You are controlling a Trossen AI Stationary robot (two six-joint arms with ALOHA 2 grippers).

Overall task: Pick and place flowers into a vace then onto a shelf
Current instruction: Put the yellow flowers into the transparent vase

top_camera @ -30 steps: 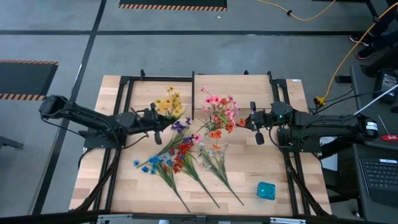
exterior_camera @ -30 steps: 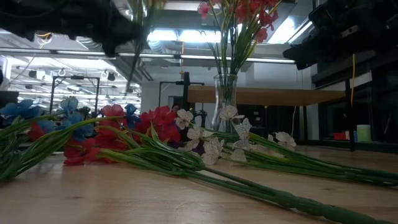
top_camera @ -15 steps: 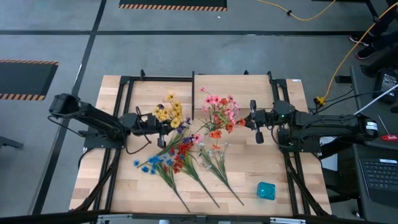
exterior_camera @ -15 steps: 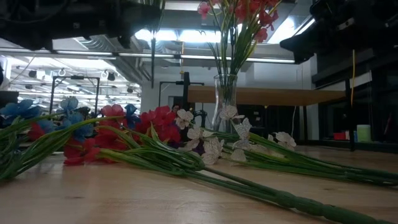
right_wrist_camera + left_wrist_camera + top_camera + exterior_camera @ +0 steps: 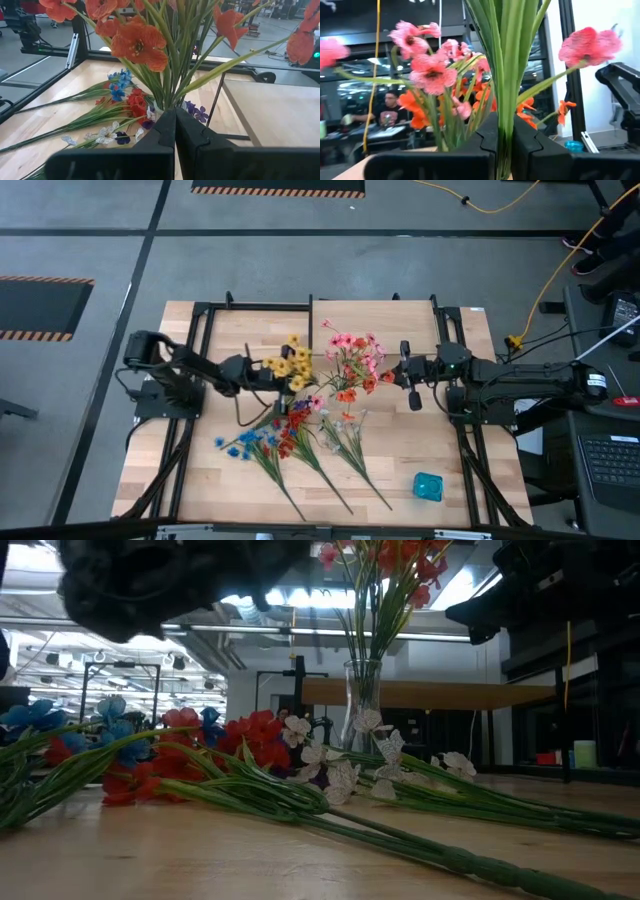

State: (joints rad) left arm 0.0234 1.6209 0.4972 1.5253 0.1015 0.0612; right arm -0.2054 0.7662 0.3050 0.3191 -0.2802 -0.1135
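Observation:
My left gripper [image 5: 268, 375] is shut on a yellow spray [image 5: 290, 364] of the flowers, just left of the glass vase [image 5: 362, 700]. The vase stands upright on the table and holds pink and orange flowers [image 5: 352, 365]. In the left wrist view those blooms [image 5: 427, 75] stand close ahead of the fingers. My right gripper [image 5: 404, 372] hangs shut with nothing in it, right of the vase and above table height. Blue, red, purple and white sprays [image 5: 290, 438] lie flat on the table. The shelf [image 5: 430, 693] shows behind the vase. My left gripper pinches the spray's bundle of green stems [image 5: 504, 142] between its two fingers. The fingers come about level from the table's left, tipped slightly up, and lie across the stems. The spray is lifted clear of the table, and its leaves [image 5: 507, 45] rise above the fingers.
A small teal object [image 5: 428, 486] sits near the table's front right. Black metal frames [image 5: 200, 340] run along both sides of the table. My right arm [image 5: 520, 585] shows dark at the low view's upper right. Bare wood lies at the near left.
My left gripper has carried the yellow spray toward the table's right, close to the vase. It has tipped upward and turned at the wrist, so the blooms now lie nearer the vase's flowers. My right gripper has stayed where it was.

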